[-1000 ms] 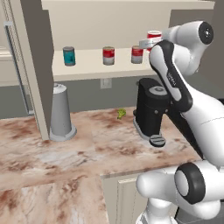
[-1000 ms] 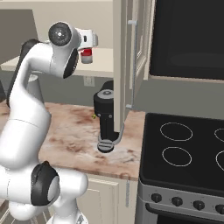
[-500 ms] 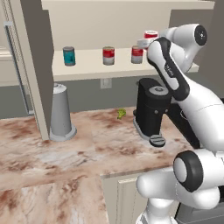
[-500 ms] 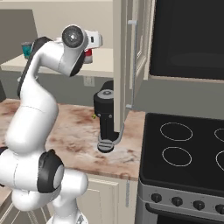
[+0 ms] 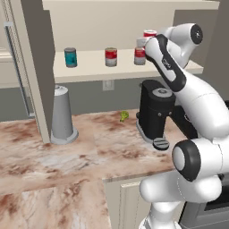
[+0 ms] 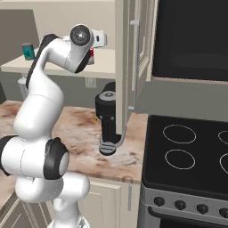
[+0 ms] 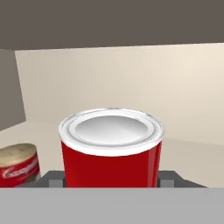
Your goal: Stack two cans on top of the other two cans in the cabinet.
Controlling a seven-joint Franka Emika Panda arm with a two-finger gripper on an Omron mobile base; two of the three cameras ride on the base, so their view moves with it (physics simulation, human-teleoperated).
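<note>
The white arm with dark joints rises from the lower right of the left base view, bends at a dark elbow in the middle right, and reaches up toward the upper right of the frame. In the right base view it climbs from the lower left and folds over at the upper left. In the hand view the gripper (image 7: 111, 178) sits at the bottom centre, its fingers (image 7: 56, 179) pressed against either side of a bright red can (image 7: 111, 148), closed around it.
</note>
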